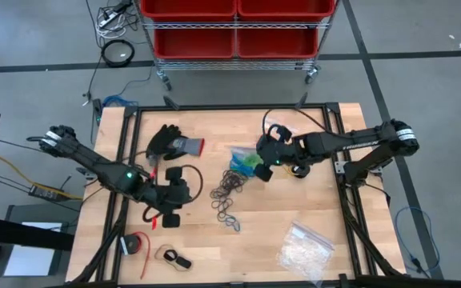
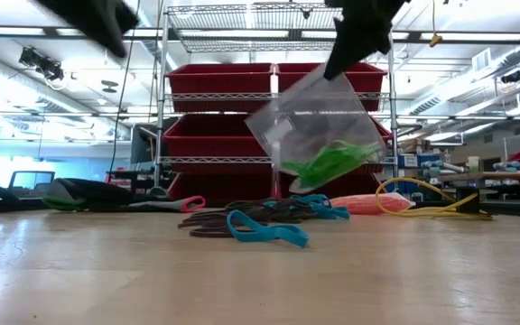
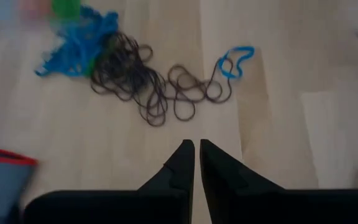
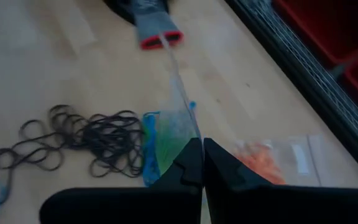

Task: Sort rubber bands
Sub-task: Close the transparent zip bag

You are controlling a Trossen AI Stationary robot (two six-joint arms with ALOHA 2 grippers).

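Loose black rubber bands (image 1: 229, 196) lie tangled mid-table, with blue ones (image 1: 238, 165) at their far end and one more blue band (image 3: 235, 62) at the near end. A clear bag (image 2: 319, 126) with green rubber bands (image 2: 332, 161) in its bottom hangs above the table, and my right gripper (image 4: 202, 149) is shut on it. A second clear bag with orange bands (image 4: 272, 158) lies flat beside it. My left gripper (image 3: 196, 158), left of the black pile, is shut with nothing between its fingers. My right gripper pinches the clear bag by its upper edge (image 4: 194, 134) between its two fingers, slanting down from the table's right side. The bag hangs below the fingers, tilted and lifted clear of the table, with the green bands gathered in its low corner (image 4: 166, 146).
A dark glove with a red cuff (image 1: 173, 144) lies at the far left of the table. A clear bag of whitish pieces (image 1: 302, 248) lies near right. A red item (image 1: 137, 244) lies near left, and a yellow cable (image 2: 422, 206) on the right. Red bins (image 1: 234, 24) stand beyond the far edge.
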